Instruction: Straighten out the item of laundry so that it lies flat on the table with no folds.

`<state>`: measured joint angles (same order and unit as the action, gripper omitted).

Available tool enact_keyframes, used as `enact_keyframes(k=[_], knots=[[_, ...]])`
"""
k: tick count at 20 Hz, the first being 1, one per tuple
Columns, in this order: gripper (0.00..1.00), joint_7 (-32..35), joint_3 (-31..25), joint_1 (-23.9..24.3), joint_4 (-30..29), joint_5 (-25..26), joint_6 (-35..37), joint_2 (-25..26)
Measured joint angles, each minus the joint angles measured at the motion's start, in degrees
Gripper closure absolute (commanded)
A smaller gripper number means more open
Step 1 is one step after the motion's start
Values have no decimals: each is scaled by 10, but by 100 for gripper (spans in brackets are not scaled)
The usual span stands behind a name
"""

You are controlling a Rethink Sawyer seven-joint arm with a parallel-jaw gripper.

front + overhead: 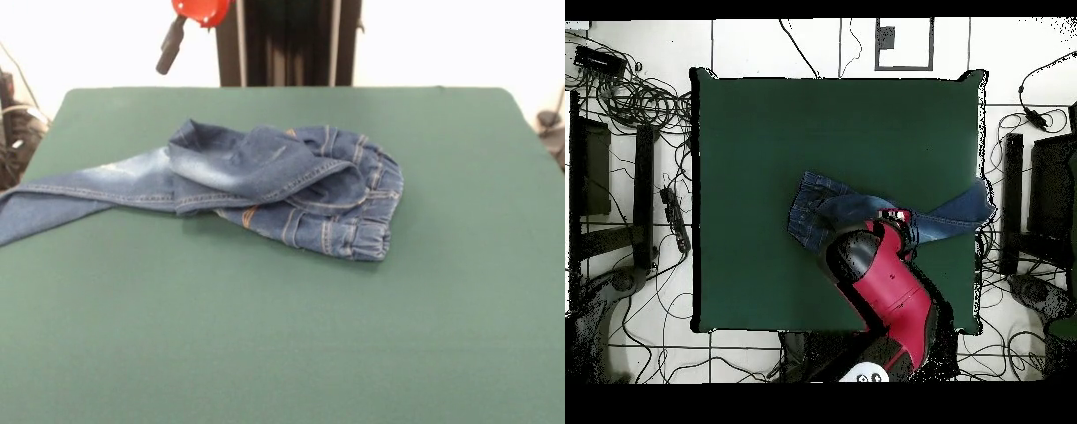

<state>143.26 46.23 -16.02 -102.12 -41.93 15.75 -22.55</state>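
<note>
The blue denim jeans (pixel 282 181) lie crumpled in the middle of the green table (pixel 282 336). The elastic waistband (pixel 371 216) is bunched at the right. One leg (pixel 62 199) stretches out to the table's left edge, and the other is folded over the top of the heap. In the overhead view the jeans (pixel 827 212) are partly covered by the red arm (pixel 890 285). The gripper (pixel 170 46) hangs high at the top of the front view, over the middle of the table and clear of the cloth. It also shows in the overhead view (pixel 897 220). It holds nothing that I can see.
The robot's pedestal (pixel 287 40) stands behind the table's far edge. Cables (pixel 640 100) and black stands (pixel 1010 200) lie on the floor around the table. Bare green cloth lies in front of the jeans and to their right in the front view.
</note>
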Motion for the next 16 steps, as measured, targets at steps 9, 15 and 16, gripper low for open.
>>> enact_keyframes(k=[9,15,16], knots=[[0,0,-3,5,34,-1,14,-1],[0,1,-4,0,61,-16,14,18],[0,3,-4,-3,71,-22,14,27]])
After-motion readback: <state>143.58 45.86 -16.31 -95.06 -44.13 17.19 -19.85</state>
